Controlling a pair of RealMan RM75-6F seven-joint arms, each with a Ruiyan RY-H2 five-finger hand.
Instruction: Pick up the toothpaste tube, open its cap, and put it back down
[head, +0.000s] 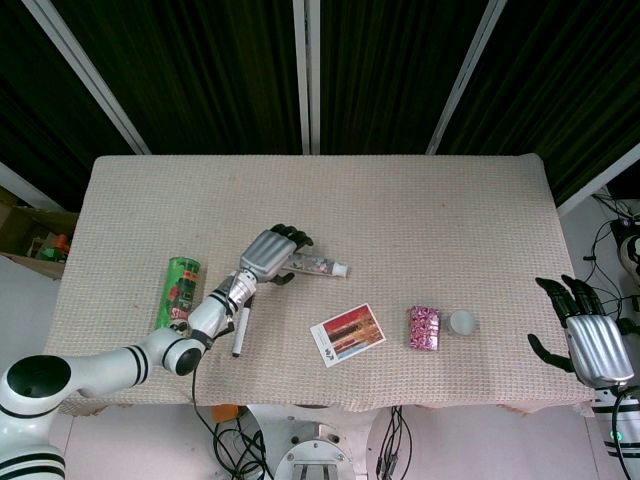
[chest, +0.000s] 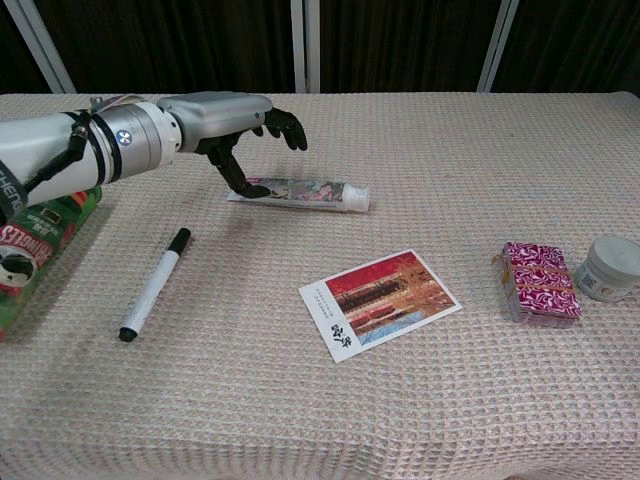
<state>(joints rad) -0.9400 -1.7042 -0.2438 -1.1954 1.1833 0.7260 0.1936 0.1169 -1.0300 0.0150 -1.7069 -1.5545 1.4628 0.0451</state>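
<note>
The toothpaste tube (head: 318, 265) (chest: 300, 192) lies flat on the cloth, its white cap (chest: 358, 199) pointing toward the robot's right. My left hand (head: 268, 253) (chest: 225, 117) hovers over the tube's flat tail end, fingers spread, and no fingertip touches the tail. Nothing is held in it. My right hand (head: 585, 340) stays at the right edge of the table in the head view, open and holding nothing; the chest view does not show it.
A black-capped white marker (chest: 152, 285) and a green can (head: 181, 290) lie near my left forearm. A postcard (chest: 379, 301) sits in the middle. A pink patterned box (chest: 538, 283) and a small white jar (chest: 609, 268) stand to the right.
</note>
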